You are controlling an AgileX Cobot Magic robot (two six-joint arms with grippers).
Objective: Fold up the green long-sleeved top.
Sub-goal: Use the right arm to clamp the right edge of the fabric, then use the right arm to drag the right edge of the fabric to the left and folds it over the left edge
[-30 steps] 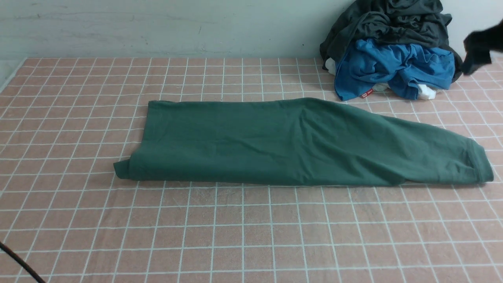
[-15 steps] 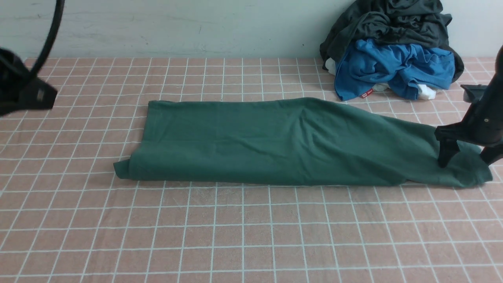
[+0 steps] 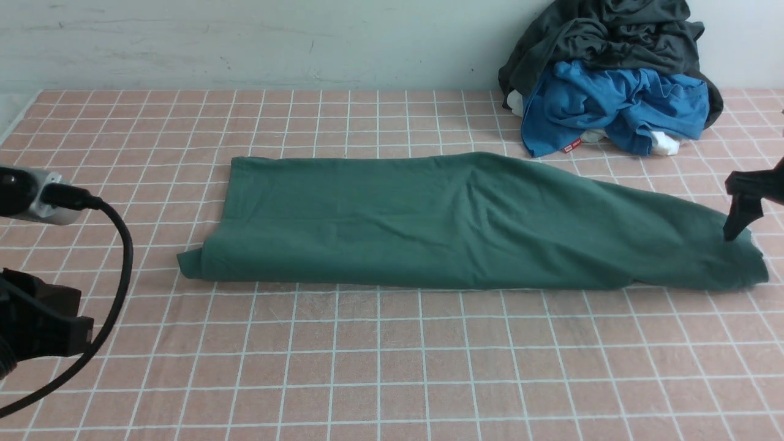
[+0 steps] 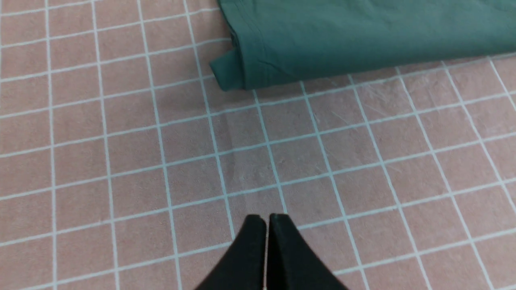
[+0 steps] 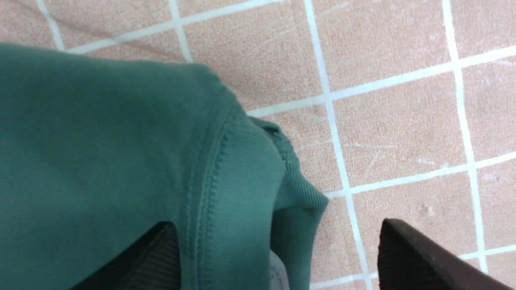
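The green long-sleeved top [image 3: 429, 223] lies folded into a long band across the pink checked cloth, its sleeve reaching to the right. Its ribbed cuff [image 5: 250, 177] lies between the wide-apart fingers of my right gripper [image 5: 276, 227], which is open. One finger is above the sleeve fabric and the other is over bare cloth. In the front view only one right finger [image 3: 735, 228] shows, at the cuff end. My left gripper [image 4: 266, 219] is shut and empty, over bare cloth a few squares from the top's folded corner [image 4: 225, 74].
A heap of a dark grey-black garment [image 3: 612, 33] and a bright blue garment [image 3: 612, 107] lies at the back right against the wall. My left arm's body [image 3: 37, 327] and its cable [image 3: 119, 269] fill the near left edge.
My right gripper has shifted right along the sleeve to the cuff end. My left arm has come down from the upper left to the near left edge.
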